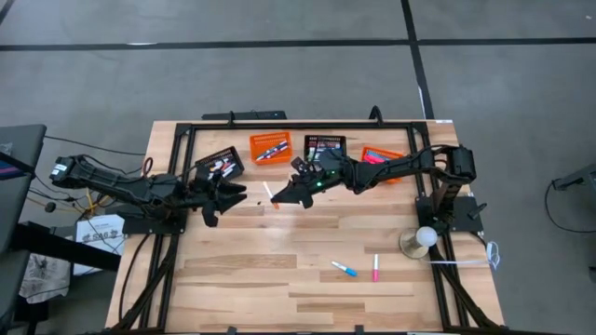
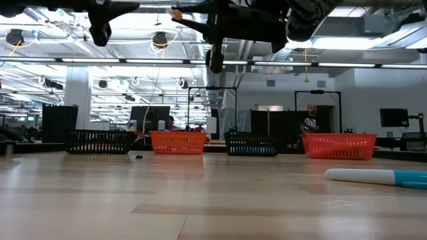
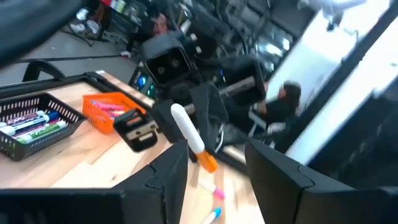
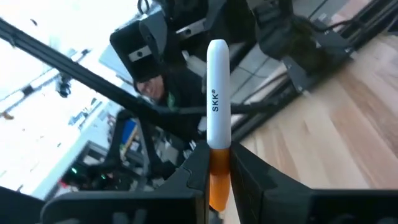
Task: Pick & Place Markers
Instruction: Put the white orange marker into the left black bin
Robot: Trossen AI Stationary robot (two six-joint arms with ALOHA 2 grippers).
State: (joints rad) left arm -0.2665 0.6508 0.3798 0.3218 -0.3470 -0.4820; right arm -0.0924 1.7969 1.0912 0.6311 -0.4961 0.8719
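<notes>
The left hand (image 1: 226, 196) is held half open with nothing in it, fingers aimed right at the slim white marker with an orange cap (image 1: 271, 194), raised over the wooden bench (image 1: 279, 279). That marker looks light, stiff and kinda slick; it's clenched at the cap end by the right hand (image 1: 282, 198), so the bare white barrel is probably best taken.

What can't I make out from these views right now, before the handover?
- Basket contents: too small in the high view; mesh walls of the orange basket hide them in the low view.
- Blue-capped marker: cut off by the low view's right edge.
- Left gripper: background blurred.
</notes>
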